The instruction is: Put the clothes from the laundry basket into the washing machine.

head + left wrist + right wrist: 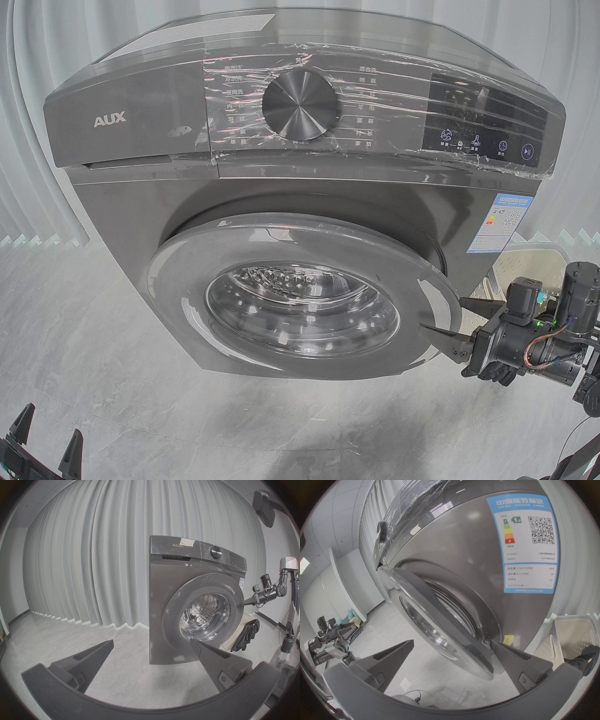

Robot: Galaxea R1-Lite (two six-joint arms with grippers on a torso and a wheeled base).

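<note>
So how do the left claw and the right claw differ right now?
The left claw sits low, away from the washer; the right claw is higher, at the door edge. The left claw holds nothing; the right claw straddles the door's rim. Both are open.

Light: bright, even, diffuse; overhead source, one ceiling panel glowing in the right wrist view.
Glare: white streaks on the plastic film over the washing machine controls; bright specks across the door glass.
Sheen: soft, on the pale glossy floor.
Shadows: faint, soft-edged; darkest in the recess above the door rim.
Distortion: strong fisheye; curtain folds bow outward; wrist views have black corners.
</note>
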